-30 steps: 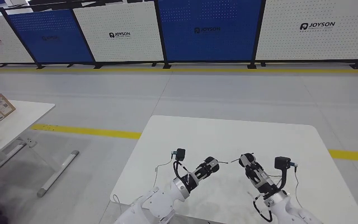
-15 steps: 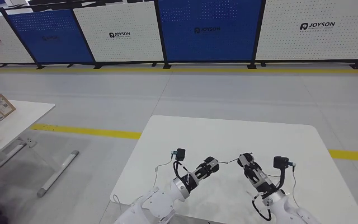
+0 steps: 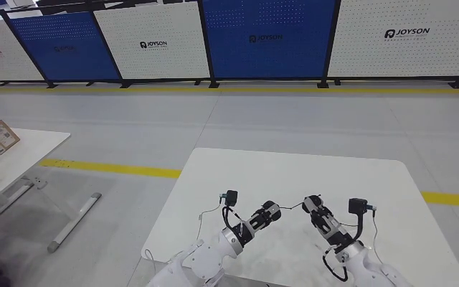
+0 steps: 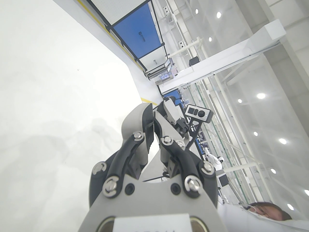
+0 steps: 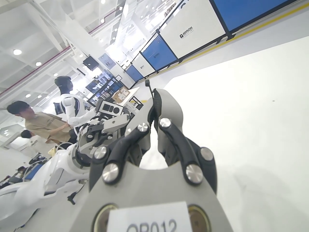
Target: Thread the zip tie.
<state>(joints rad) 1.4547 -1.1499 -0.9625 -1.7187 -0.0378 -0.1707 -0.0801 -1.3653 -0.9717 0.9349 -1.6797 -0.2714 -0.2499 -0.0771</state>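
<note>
A thin black zip tie and a separate strip meet in the short gap between my two grippers, well above the white table near its front edge. My right gripper is shut on the zip tie. In the right wrist view the strip runs up between the pads of the right gripper, and the zip tie's small square head sticks out past the fingertips. My left gripper faces it from the left, shut on the separate strip. In the left wrist view the left gripper's pads press together, with the right gripper just beyond.
The table's bare top stretches away toward its far edge and to the right. A second white table stands off to the left across open floor. Blue and white partition panels line the back.
My right gripper has drifted slightly left toward the left gripper, narrowing the gap between them. The left gripper has stayed in place.
</note>
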